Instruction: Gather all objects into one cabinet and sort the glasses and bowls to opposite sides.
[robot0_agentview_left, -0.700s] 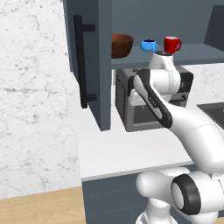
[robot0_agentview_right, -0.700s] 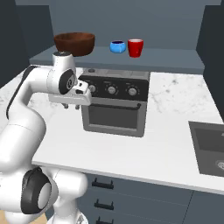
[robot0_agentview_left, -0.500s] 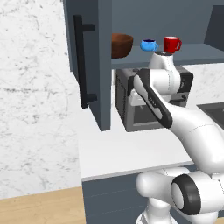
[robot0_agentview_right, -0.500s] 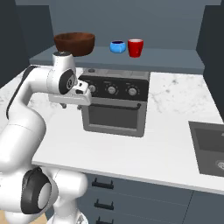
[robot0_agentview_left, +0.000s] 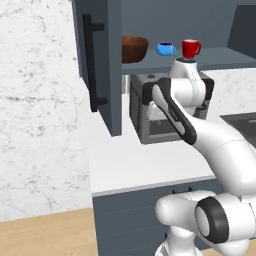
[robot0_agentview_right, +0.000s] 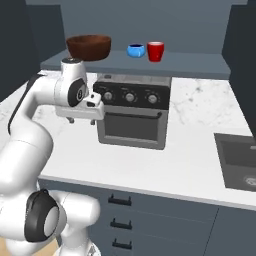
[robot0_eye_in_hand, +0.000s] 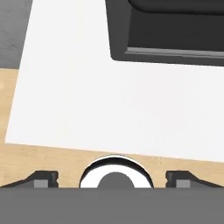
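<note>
Jaws wide apart, well below the brown bowl (robot0_agentview_right: 89, 46).

On the cabinet shelf (robot0_agentview_right: 190, 64) the brown bowl (robot0_agentview_right: 89, 46) stands farthest left, the blue bowl (robot0_agentview_right: 135, 50) and red mug (robot0_agentview_right: 155, 51) right of it. Below, the white counter (robot0_agentview_right: 190, 165) carries a toaster oven (robot0_agentview_right: 131, 117).

- Even, diffuse rendered light in all three views; no lamp or window shows as its source.
- The white surface (robot0_agentview_right: 190, 165) is the brightest area, close to washed out, with its marbling faint.
- The open cabinet (robot0_agentview_left: 200, 20) interior reads dim and flat, and the shadow under its shelf is soft.
- The red mug (robot0_agentview_right: 155, 51) and blue bowl (robot0_agentview_right: 135, 50) carry small glossy highlights.
- Edges are soft and slightly blurred throughout, with blocky low resolution; straight lines show no bending at the borders.
</note>
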